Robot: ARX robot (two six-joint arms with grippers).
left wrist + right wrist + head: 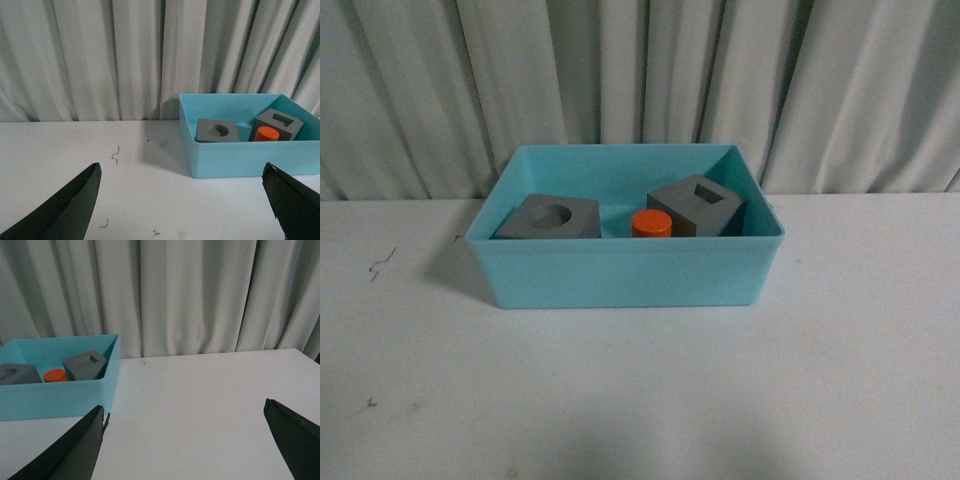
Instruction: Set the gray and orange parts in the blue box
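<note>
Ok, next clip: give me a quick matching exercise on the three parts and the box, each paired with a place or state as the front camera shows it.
Things:
1. gray cube with round recess
2. gray cube with square recess
3. orange cylinder
4. blue box

Places or states:
A. between the two cubes, inside the box
B. on the white table, holding all three parts
C. left side of the box, lying flat
D. right side of the box, tilted

Pairs: 1-C, 2-D, 3-A, 4-B
</note>
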